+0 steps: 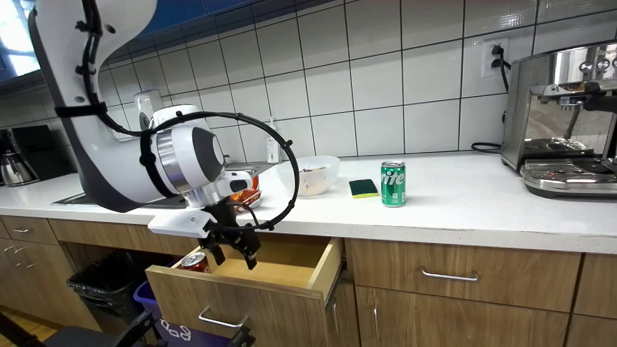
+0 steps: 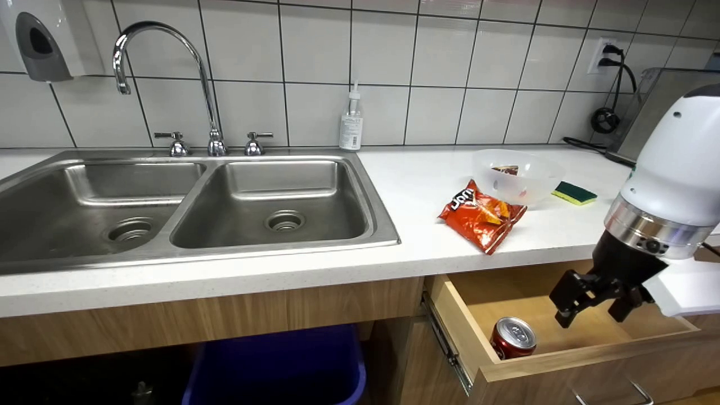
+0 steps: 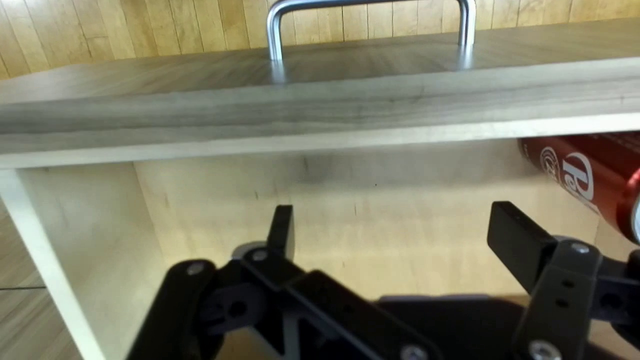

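The gripper (image 3: 392, 225) hangs over the pulled-out wooden drawer (image 1: 279, 308), its jaws spread wide with nothing between them and its fingers (image 2: 564, 315) pointing down. The red soda can (image 2: 513, 340) stands inside the drawer in the near left corner, beside the front panel and the left side wall; contact with either cannot be made out. It is outside the jaws and apart from them: in both exterior views it sits left of the fingers, and in the wrist view it shows at the right edge, partly cut off. The can is upright, its long axis vertical and its silver lid facing up. Its side carries the white letters "Pe" beside a round emblem.

On the white counter (image 1: 458, 207), a green Sprite can (image 1: 393, 184) stands upright, with a green-and-yellow sponge (image 1: 363, 188) just to its left. Farther left is a translucent bowl (image 1: 315, 179), with an orange-red snack bag (image 2: 482, 216) just near-left of it. A double-basin steel sink (image 2: 388, 233) lies left of the bag, and an espresso machine (image 1: 554, 120) stands at the right.
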